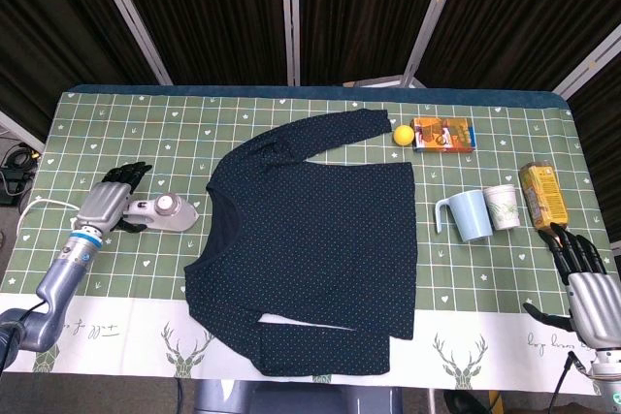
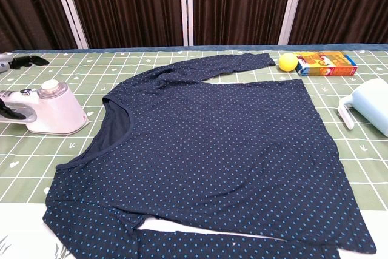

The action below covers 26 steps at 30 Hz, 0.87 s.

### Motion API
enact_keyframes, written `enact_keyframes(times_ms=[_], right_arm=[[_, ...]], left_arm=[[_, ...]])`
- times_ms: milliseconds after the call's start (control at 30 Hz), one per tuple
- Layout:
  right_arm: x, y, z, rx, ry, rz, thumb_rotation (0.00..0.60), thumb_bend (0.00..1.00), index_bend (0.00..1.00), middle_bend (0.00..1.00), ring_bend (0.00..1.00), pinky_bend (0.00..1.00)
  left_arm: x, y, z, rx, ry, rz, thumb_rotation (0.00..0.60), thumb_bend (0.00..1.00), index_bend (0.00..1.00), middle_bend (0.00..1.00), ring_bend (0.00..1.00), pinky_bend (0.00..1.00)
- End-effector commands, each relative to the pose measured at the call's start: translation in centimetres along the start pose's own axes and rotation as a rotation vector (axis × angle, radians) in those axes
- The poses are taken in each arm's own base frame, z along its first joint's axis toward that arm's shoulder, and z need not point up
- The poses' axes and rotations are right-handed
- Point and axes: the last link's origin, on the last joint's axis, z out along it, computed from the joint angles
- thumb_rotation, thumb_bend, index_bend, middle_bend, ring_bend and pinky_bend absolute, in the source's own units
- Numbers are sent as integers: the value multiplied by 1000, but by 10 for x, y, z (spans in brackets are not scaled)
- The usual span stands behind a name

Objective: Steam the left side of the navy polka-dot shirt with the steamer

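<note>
Shirt (image 1: 310, 249) is lying flat mid-frame on the worktop (image 1: 116, 123), neckline pointing to the frame's left, one sleeve stretched toward upper centre.

Steamer (image 1: 167, 212) is sitting on the worktop at left of frame, just off the collar and not touching the cloth.

Left hand (image 1: 109, 203) is resting against the steamer's handle end with fingers fanned out. In the chest view the steamer (image 2: 50, 111) is standing with the dark thumb still in its handle but the other fingers stretched out at the upper left edge, so we are reading that hand as released, not grasping.

Right hand (image 1: 580, 269) is idling at lower right of frame, fingers spread, holding nothing.

Ball (image 1: 403, 135), box (image 1: 443, 134), two cups (image 1: 467, 214) and a carton (image 1: 543, 195) are sitting on the right side, well apart from the work.

We are judging the step as setting down or re-gripping the steamer. To do it well, we are advising:
- wrap the handle fully before lifting
- keep the soleplate level
- pass slowly over the left part of the shirt only
- avoid dragging the collar into folds
- mind the cord (image 1: 49, 210) trailing at far left
</note>
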Motion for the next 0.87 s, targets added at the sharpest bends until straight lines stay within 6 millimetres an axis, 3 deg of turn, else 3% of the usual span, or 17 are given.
enact_keyframes(times_ms=[33, 300, 467, 633, 867], right_arm=[[0, -1, -1, 6, 0, 1, 600, 0, 0, 0, 0, 0], [1, -1, -2, 11, 2, 5, 600, 0, 0, 0, 0, 0], [2, 1, -2, 4, 10, -6, 600, 0, 0, 0, 0, 0], [2, 3, -2, 0, 27, -30, 600, 0, 0, 0, 0, 0], [1, 3, -1, -7, 52, -71, 600, 0, 0, 0, 0, 0]], left_arm=[[12, -1, -16, -27, 53, -28, 600, 0, 0, 0, 0, 18], [40, -4, -59, -75, 187, -67, 600, 0, 0, 0, 0, 0], [51, -9, -109, -40, 280, -38, 600, 0, 0, 0, 0, 0], [51, -3, -159, 52, 288, 20, 600, 0, 0, 0, 0, 0], [47, 7, -199, 95, 337, -19, 600, 0, 0, 0, 0, 0]])
